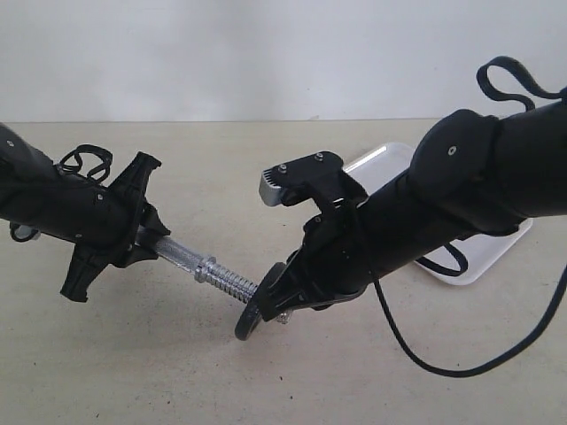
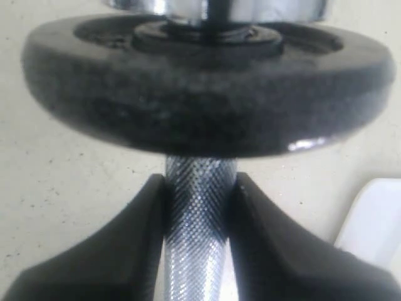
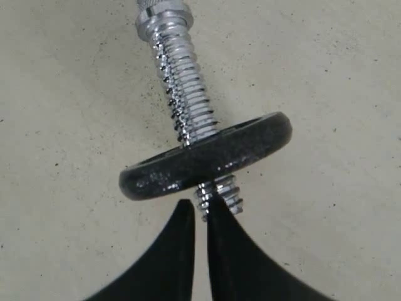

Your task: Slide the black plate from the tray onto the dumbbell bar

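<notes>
The tan tabletop (image 1: 133, 372) is taking up most of your exterior view, with the two black arms reaching in from either side and meeting near the middle. The white tray (image 1: 383, 161) is lying at the back right. It is mostly hidden behind your right arm (image 1: 496, 168), and a black cable (image 1: 425, 354) is looping across the table in front of it.

The dumbbell bar (image 1: 190, 259) is hanging above the table, slanting down from your left arm toward your right. Your left gripper (image 2: 197, 188) is clamping its knurled middle, one finger pressing on each side. Just beyond those fingers a second black disc (image 2: 207, 106) is sitting on the bar, with a chrome piece (image 2: 219, 6) showing past it.

The black plate (image 3: 207, 157) is riding, tilted, on the coarse threaded end of the bar, and only the last few threads are poking out on your side. Your right gripper (image 3: 200, 210) is sitting just beside that protruding end. Its fingers are drawn almost together, leaving only a thin slit, and are gripping nothing. Their tips are lying just beside the plate's rim, and you cannot tell whether they are touching it. Nothing is standing between the plate and the rest of the thread up to the chrome shoulder.
</notes>
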